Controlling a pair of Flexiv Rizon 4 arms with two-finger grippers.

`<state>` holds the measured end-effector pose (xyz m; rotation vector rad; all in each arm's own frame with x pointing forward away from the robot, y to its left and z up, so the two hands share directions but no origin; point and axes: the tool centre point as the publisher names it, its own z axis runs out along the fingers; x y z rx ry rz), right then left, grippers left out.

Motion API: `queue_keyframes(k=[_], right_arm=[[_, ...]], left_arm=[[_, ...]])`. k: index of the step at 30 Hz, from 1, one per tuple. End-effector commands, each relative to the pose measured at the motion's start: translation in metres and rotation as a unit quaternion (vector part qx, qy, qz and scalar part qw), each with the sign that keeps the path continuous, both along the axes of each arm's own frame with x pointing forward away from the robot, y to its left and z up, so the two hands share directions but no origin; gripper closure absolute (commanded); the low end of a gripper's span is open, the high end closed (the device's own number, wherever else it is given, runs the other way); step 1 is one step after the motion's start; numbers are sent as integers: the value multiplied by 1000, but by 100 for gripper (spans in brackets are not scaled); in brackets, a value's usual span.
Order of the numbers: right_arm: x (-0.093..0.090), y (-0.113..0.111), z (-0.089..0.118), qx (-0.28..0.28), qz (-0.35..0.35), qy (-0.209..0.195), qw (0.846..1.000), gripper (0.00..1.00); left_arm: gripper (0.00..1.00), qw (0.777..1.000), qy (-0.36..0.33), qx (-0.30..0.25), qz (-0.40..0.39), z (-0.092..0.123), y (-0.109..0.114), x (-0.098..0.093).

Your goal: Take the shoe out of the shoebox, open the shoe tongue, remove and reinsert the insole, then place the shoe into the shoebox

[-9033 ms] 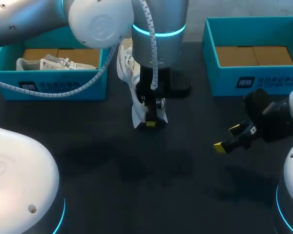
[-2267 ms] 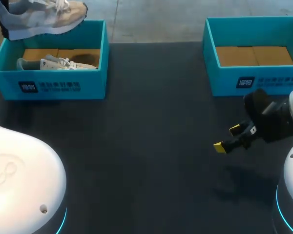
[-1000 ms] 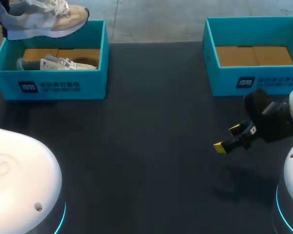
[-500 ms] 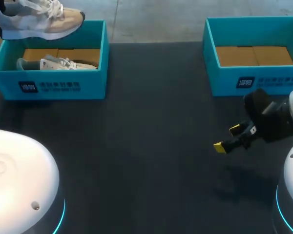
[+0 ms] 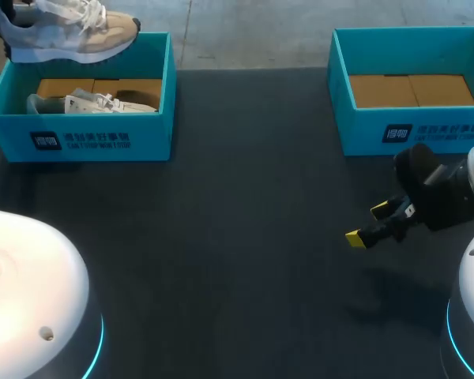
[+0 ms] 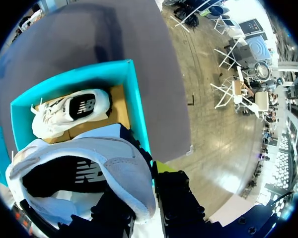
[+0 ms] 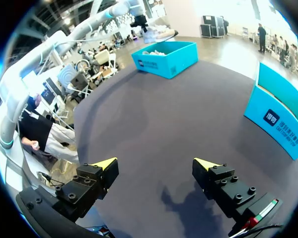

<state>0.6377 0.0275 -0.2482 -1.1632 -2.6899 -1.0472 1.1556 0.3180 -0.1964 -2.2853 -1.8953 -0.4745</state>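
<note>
My head camera looks down on the counter (image 5: pixel 245 237) from above and behind. Left wrist camera sits close over the left shoebox (image 5: pixel 103 140); right wrist, low, sees it far off.

I read the worktop (image 5: pixel 237 237) as a dark matt sheet, smooth, no glare. Left shoebox (image 5: pixel 142 138) and right shoebox (image 5: pixel 363 130): matt teal card, bare brown card floors. Grey shoe (image 5: pixel 63 39): suede-like grey panels, beige toe, cloth laces. White shoe (image 5: pixel 95 103): mesh cloth. Right gripper (image 5: pixel 367 223): matt black body, yellow tips look like plastic. Left arm shell (image 5: pixel 24 300): glossy white.
</note>
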Motion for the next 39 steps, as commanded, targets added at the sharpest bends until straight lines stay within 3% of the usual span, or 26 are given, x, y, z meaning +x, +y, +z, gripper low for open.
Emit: queue_keyframes(k=[1, 14, 39], right_arm=[[-1, 0, 0, 1, 0, -1, 1000, 0], [-1, 0, 0, 1, 0, -1, 1000, 0], [-1, 0, 0, 1, 0, -1, 1000, 0]], left_arm=[[100, 1000, -6, 4, 1, -11, -3, 6], [100, 1000, -14, -19, -10, -35, -9, 19], [100, 1000, -6, -12, -5, -111, -17, 40]])
